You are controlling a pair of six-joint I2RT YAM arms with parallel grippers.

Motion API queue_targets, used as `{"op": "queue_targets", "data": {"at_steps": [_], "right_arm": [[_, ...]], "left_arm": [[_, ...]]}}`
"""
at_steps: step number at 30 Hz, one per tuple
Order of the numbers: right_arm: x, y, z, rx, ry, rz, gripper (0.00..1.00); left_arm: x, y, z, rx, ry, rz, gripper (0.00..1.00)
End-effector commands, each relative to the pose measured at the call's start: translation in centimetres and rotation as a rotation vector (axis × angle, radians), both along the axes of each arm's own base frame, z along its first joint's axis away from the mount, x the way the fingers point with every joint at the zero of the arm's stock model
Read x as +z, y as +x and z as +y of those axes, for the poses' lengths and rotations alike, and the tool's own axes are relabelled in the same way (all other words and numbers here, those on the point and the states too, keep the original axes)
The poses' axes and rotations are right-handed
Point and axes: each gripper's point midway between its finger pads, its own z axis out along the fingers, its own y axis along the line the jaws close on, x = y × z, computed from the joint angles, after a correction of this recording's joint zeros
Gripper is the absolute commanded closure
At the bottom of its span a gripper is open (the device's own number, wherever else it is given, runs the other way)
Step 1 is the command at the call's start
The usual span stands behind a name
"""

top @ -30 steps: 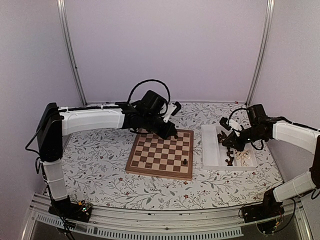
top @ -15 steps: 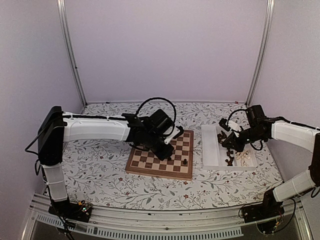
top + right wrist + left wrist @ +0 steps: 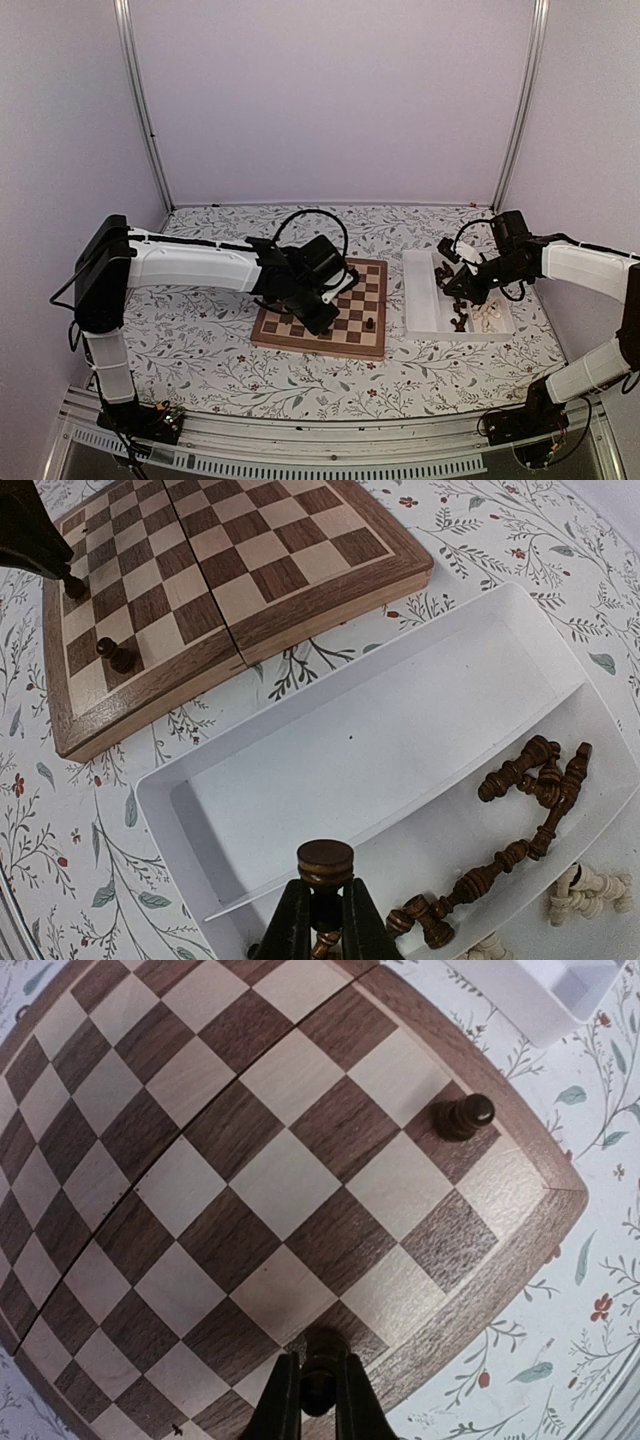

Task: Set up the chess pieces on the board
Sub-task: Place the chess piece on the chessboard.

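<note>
You have nothing to read here: no text, label, brand, number or sign can be made out in any of the views.
</note>
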Motion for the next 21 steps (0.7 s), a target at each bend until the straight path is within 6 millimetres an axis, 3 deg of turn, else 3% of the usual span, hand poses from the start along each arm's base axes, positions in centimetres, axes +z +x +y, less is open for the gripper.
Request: {"op": "queue_targets", "data": {"at_steps": [1, 7, 12, 16, 21], "right_arm": [[-0.1, 0.2, 0.1, -0.002, 0.001, 0.004, 0.91], [-0.2, 0.2, 0.1, -0.003, 0.001, 0.01, 0.91], [-0.3, 0.2, 0.1, -0.003, 0.0, 0.016, 0.91], [-0.3, 0.2, 0.1, -0.004, 0.0, 0.017, 0.91], [-0.4, 0.2, 0.1, -0.004, 0.0, 0.017, 0.91]], "left_arm": [[1.1, -0.8, 0.2, 0.001, -0.008, -0.013, 0.99], [1.3, -1.1, 0.0, -0.01, -0.009, 0.006, 0.75], [2.6, -1.0, 0.1, -0.011, -0.026, -0.014, 0.55], [3.9, -0.8, 0.0, -0.01, -0.062, -0.027, 0.45], [6.2, 0.7, 0.2, 0.024, -0.154, -0.027, 0.43]]}}
